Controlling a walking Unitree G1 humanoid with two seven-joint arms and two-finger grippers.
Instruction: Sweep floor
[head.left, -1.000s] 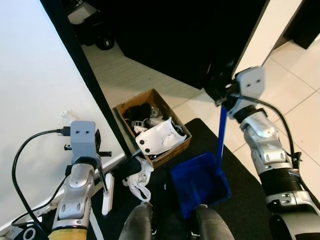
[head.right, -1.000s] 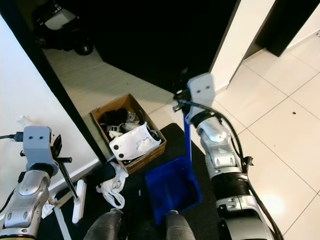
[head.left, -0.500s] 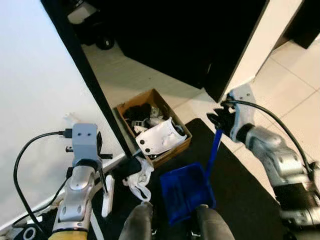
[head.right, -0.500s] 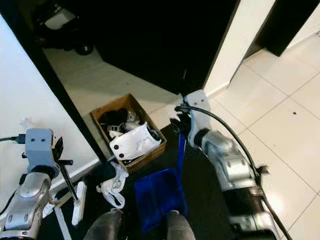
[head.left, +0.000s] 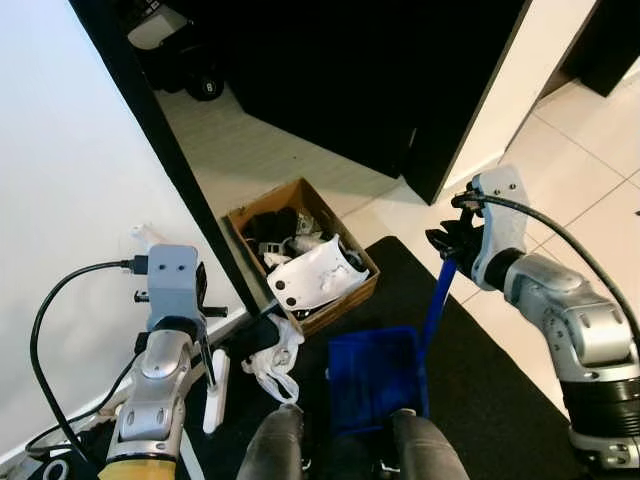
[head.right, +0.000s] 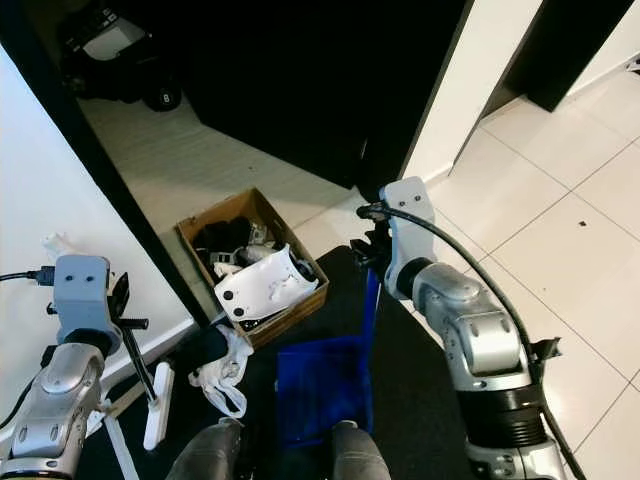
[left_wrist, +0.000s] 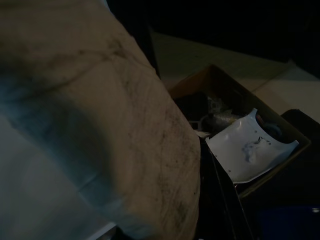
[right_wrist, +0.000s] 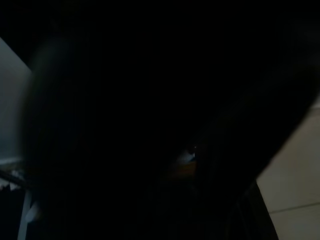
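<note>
Just below right tool (head.left: 447, 243), blue dustpan (head.left: 377, 377) on black mat (head.left: 480, 400)

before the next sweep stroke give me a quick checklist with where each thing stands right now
1. Right gripper on the blue handle of the dustpan: ok, it is closed around the handle's top.
2. Dustpan flat on the black mat: cannot tell, its near edge is hidden by the robot's legs.
3. Left gripper holding the broom stick: ok, the stick runs down from it to the white broom head.
4. Path clear: not ok, a white bag lies between broom and dustpan.
5. Dirt to sweep: cannot tell, none can be made out.
</note>
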